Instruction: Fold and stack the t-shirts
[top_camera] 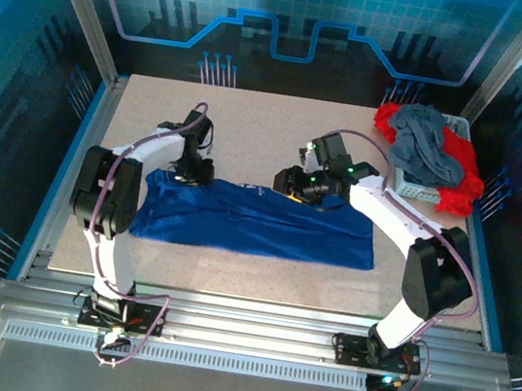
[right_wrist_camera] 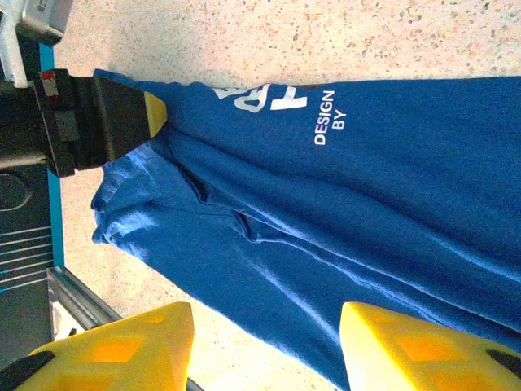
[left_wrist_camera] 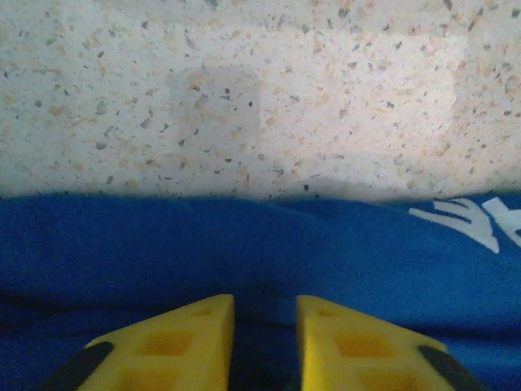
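**Blue tee laid as a band, both pincers at its far edge**

The blue t-shirt [top_camera: 257, 220] lies flat as a long left-to-right band on the near half of the table [top_camera: 252, 125], its white lettering [right_wrist_camera: 277, 98] showing at the far edge. The left pincer [top_camera: 189, 169] sits low on the far left corner. In its wrist view the jaws stand narrowly apart with blue cloth in the gap, and it cannot be told whether the cloth is actually pinched. The right pincer [top_camera: 294, 183] hangs over the far edge right of centre, jaws wide apart and holding nothing. At the far right corner a basket [top_camera: 410, 186] holds the grey t-shirt [top_camera: 427, 147] draped over the red t-shirts [top_camera: 460, 191], all unfolded.

The step in hand appears to be tidying the band's left end, the left pincer drawing its far corner toward the near side while the right one waits. For another fold of the far long edge after that, the right pincer should probably drop onto the hem in line with the left one and close over every layer. The two should then lift together, keeping the edge taut between them. A level carry and an even release on the near edge would avoid a skewed or bunched fold. The soft cloth is likely to sag between the two holds.
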`<move>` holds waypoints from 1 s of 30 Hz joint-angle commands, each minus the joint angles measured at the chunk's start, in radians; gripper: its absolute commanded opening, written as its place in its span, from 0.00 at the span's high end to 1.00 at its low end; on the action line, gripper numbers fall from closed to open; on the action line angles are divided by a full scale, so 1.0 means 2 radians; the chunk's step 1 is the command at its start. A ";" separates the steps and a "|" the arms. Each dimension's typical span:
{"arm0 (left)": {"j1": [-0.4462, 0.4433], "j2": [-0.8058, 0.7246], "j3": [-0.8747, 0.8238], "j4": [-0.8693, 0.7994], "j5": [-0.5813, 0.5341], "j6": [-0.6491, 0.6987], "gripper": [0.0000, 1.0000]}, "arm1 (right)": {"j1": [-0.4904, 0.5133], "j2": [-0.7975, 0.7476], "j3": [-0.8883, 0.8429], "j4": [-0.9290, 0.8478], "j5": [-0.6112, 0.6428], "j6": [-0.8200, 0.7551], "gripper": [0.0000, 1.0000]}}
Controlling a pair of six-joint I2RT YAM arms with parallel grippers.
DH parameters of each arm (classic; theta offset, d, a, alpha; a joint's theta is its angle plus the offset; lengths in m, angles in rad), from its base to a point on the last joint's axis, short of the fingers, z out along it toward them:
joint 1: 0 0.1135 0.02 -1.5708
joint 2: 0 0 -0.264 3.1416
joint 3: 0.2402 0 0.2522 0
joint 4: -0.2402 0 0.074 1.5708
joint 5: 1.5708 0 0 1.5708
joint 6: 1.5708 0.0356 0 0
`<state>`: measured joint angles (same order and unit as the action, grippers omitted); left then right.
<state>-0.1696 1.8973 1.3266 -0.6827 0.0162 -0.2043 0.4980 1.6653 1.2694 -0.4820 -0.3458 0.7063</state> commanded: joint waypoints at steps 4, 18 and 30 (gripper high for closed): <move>-0.009 -0.045 -0.020 -0.004 -0.012 -0.002 0.93 | -0.005 0.001 0.003 0.006 -0.011 0.006 0.49; -0.034 -0.114 -0.068 -0.069 -0.004 -0.134 1.00 | -0.005 0.003 -0.008 0.012 -0.015 0.007 0.49; -0.051 -0.191 -0.184 -0.054 0.075 -0.281 0.91 | -0.006 0.001 -0.018 0.012 -0.016 0.004 0.50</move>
<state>-0.2653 1.5558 1.0046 -0.7845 0.0765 -0.6418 0.4961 1.6672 1.2533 -0.4625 -0.3531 0.7139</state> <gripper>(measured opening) 0.081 0.505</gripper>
